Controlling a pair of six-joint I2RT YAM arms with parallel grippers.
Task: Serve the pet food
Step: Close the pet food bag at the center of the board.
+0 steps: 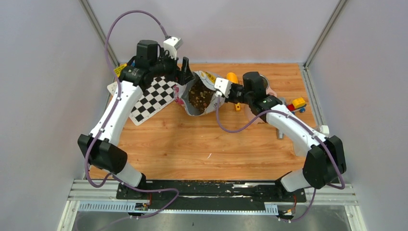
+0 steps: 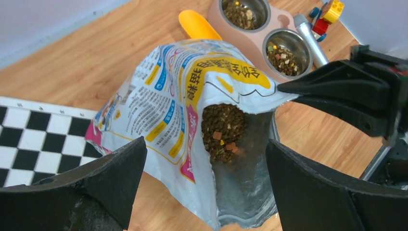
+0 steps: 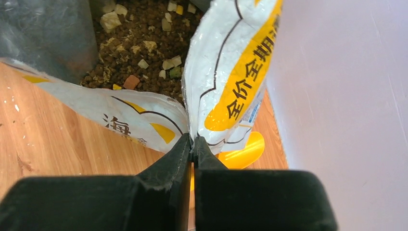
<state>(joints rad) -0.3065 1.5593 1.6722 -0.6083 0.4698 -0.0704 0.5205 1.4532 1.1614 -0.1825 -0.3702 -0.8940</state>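
Table (image 1: 192, 154): bare wood planks nearest the arm bases; only the top camera shows it whole.
Checkered board (image 1: 154, 98): flat on the left, under the left arm, just beside the bag.
Left gripper (image 2: 206, 144): jaws spread wide, holding nothing. Its own camera shows a finger on each side of the bag's mouth; contact cannot be told.
Right gripper (image 3: 192, 147): pinched tight on a fold of the bag's rim, clearest from its own wrist.
Bag (image 2: 163, 96): mid-table, tilted, mouth gaping.
Pet food (image 2: 223, 127): brown pellets heaped inside the bag, with paler and orange bits mixed in.
Scoop (image 2: 197, 25): yellow, lying to the right of the bag.
Bowls (image 2: 281, 21): pink double stand to the right of the bag. The left wrist view shows pellets in both cups; from above the right arm hides them.
Toy blocks (image 2: 329, 12): far right, beside a silver tube (image 2: 310, 41).
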